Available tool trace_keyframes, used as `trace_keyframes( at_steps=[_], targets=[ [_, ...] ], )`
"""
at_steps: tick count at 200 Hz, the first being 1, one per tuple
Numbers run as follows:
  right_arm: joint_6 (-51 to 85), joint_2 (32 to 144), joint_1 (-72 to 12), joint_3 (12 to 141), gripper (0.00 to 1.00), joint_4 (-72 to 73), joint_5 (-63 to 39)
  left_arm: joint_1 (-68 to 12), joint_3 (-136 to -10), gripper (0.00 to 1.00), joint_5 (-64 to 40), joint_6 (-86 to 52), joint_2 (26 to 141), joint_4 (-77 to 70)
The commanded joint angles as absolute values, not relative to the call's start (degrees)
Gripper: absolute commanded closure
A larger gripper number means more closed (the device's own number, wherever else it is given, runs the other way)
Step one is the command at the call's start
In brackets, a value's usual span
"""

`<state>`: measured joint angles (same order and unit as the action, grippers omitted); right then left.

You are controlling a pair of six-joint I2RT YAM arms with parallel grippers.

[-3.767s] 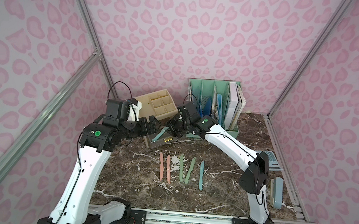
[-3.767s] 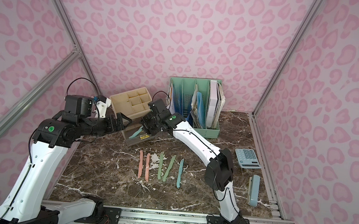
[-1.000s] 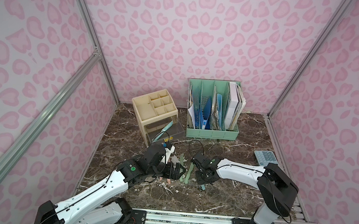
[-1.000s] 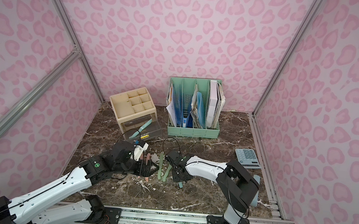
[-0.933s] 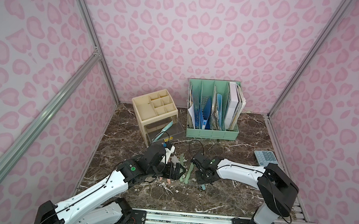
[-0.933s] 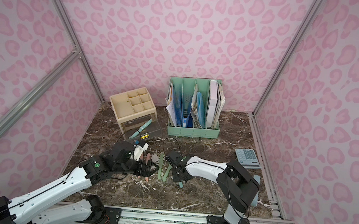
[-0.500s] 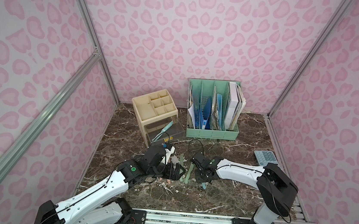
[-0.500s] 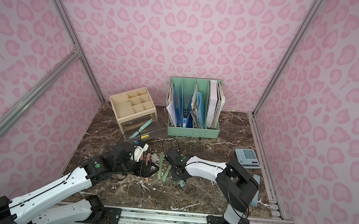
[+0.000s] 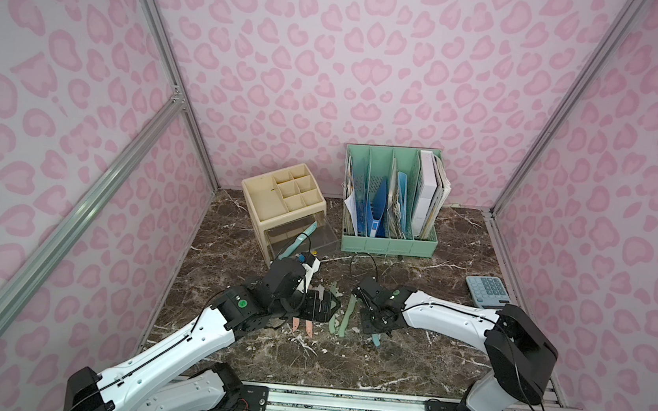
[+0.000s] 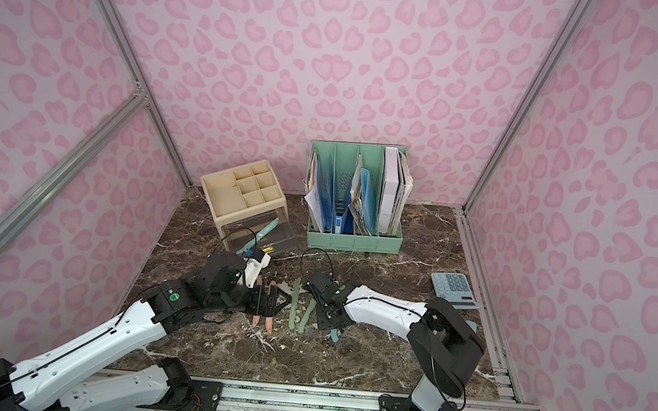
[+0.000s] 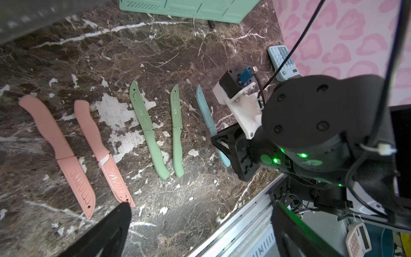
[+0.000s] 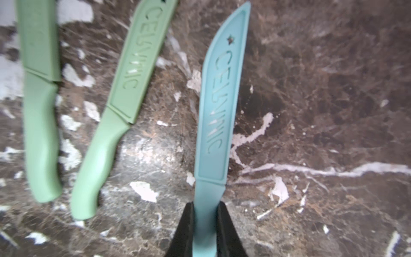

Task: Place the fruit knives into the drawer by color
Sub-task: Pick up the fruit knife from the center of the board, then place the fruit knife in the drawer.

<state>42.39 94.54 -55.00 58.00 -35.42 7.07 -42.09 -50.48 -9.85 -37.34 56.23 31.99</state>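
Teal knife point(image 12: 213, 124), well short of drawer point(image 9: 326, 237): right gripper point(image 12: 205, 222) clamped on handle, lift level; left gripper point(image 11: 200, 209) gaping, empty.

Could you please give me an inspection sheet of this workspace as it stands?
Surface: dark marble tabletop, white-veined.
Job's things: teal knife slanted in the open drawer; pink knives, green knives and second teal knife on the tabletop.
Clutter: file rack, calculator.
Grippers: left gripper open over the pink knives; right gripper shut on the second teal knife's handle.
Cables: black cable looping above the right wrist.
Surroundings: pink-patterned walls; metal rail in front.
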Motion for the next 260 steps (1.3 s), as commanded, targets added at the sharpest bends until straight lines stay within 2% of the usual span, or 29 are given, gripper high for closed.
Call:
trace_keyframes(
  at_steps=[1, 105, 188, 260],
  targets=[
    [43.13, 93.09, -55.02, 59.59, 1.0, -38.0, 6.18, -41.94, -53.31, 0.01, -7.77, -35.9, 57.07, 35.33],
    [45.59, 88.35, -52.64, 74.54, 0.98, -41.97, -1.27, -37.82, -67.52, 0.01, -5.19, -31.7, 60.46, 45.27],
    [48.06, 92.58, -50.02, 86.73, 0.98, -38.44, -10.72, -32.33, -73.39, 0.01, -4.35, -29.0, 59.47, 48.18],
    [57.48, 95.48, -48.18, 92.91, 0.99, -33.39, -18.47, -25.95, -79.67, 0.01, -7.53, -28.02, 61.23, 52.74]
  ],
)
